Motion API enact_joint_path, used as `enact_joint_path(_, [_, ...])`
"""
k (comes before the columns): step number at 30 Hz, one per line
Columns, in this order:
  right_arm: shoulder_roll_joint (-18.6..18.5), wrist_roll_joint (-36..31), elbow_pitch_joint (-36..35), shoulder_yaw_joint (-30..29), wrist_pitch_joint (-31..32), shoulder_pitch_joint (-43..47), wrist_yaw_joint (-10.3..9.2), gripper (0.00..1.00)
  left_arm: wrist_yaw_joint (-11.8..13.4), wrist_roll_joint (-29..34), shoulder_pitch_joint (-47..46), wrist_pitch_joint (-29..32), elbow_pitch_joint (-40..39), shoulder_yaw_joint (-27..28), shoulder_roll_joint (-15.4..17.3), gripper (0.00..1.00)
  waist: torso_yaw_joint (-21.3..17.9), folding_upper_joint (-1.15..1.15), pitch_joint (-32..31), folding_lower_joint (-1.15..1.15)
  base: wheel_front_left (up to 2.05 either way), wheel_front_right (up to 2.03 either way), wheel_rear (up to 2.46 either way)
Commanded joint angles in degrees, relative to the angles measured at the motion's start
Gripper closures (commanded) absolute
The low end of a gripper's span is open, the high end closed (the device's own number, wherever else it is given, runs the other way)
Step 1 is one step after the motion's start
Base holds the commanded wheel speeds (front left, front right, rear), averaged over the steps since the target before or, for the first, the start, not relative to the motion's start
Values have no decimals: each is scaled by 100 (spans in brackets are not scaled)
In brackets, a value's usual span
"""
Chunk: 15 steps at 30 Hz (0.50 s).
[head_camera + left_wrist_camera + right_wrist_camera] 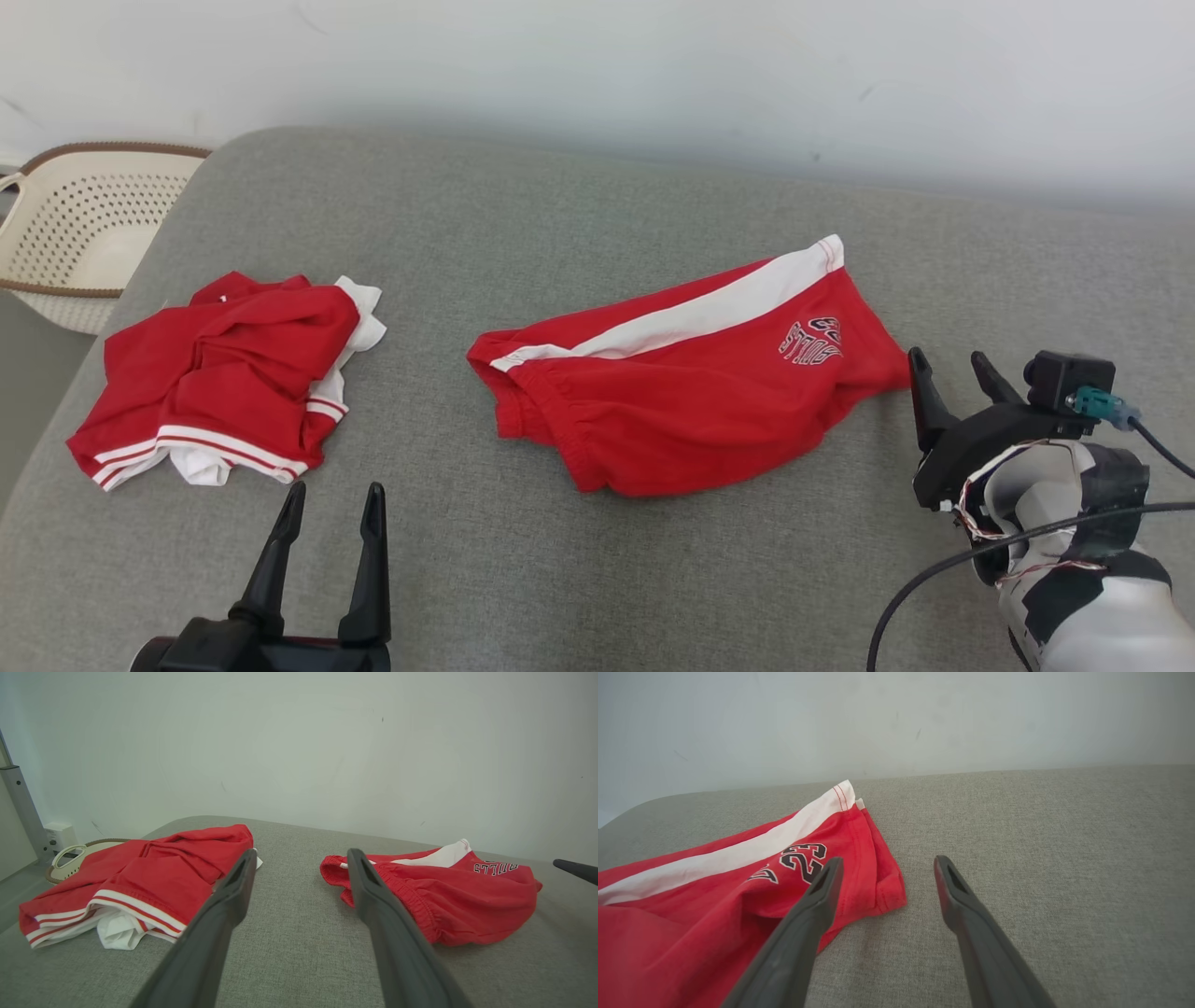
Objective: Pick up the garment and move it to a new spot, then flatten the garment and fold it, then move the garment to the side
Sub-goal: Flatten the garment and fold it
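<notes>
Red soft-knit shorts (691, 411), white-striped, are lying crumpled on the grey woven worktop (597, 579); left hand (336, 487) and right hand (948, 357) are hovering spread, empty.

Two red-and-white garments are counted on the grey upholstered surface (597, 579): one pair of shorts (691, 411) near its middle and one crumpled piece (224, 373), possibly a jersey, toward its left edge. One perforated cream basket (65, 233) is seen beyond that left edge. Two grippers are counted, the left gripper (336, 487) and the right gripper (948, 357), each with two dark fingers.
</notes>
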Motion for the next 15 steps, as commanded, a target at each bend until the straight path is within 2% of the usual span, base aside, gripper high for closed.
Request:
enact_joint_path(1, [14,-87,87,-15,-9,-106,-1,0,-11,-53,36,-16,-29,-17,-2,0,92,0,86,0,0,0,0])
enact_joint_path(5, [134,-164,456,-100,-7,-358,0,0,-19,-71,-93,-16,6,-52,-14,0,225,0,227,0,0,0,0])
enact_joint_path(15, [81,-464,1361,-193,136,-795,-1,0,-16,-135,-248,-16,97,-157,-23,0,544,0,438,0,0,0,0])
